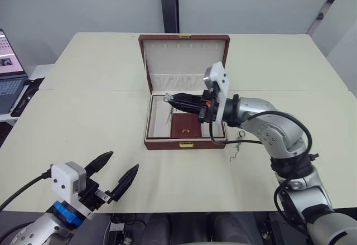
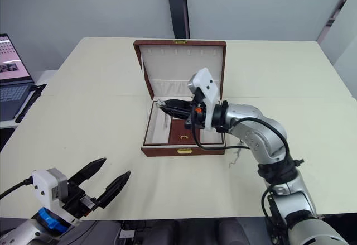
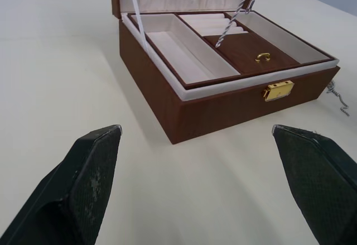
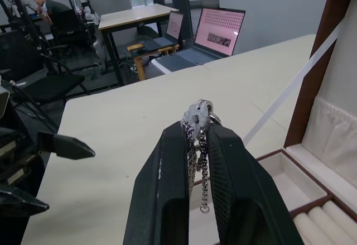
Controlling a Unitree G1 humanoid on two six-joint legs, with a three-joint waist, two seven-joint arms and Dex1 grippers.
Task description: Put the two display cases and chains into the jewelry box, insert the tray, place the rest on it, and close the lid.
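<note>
Head views: jewelry box (image 1: pixel 184 143) at tabletop centre, lid (image 1: pixel 184 61) up, tray (image 1: pixel 187 126) already seated. Another chain (image 1: pixel 235 147) lies on the tabletop beside the box.

Left wrist: left tool (image 3: pixel 206 183) spread, empty.

Right wrist: right tool (image 4: pixel 196 144) clenched on a chain (image 4: pixel 199 161) above the tray's left compartment. Placing and closing remain.

Cream table (image 1: pixel 100 111) before grey wall (image 1: pixel 78 2); open laptop (image 1: pixel 8 72) alongside; desks, chairs, windows beyond.

Chain's (image 4: pixel 199 161) lower end visible between right pincer (image 4: pixel 196 144) fingers
</note>
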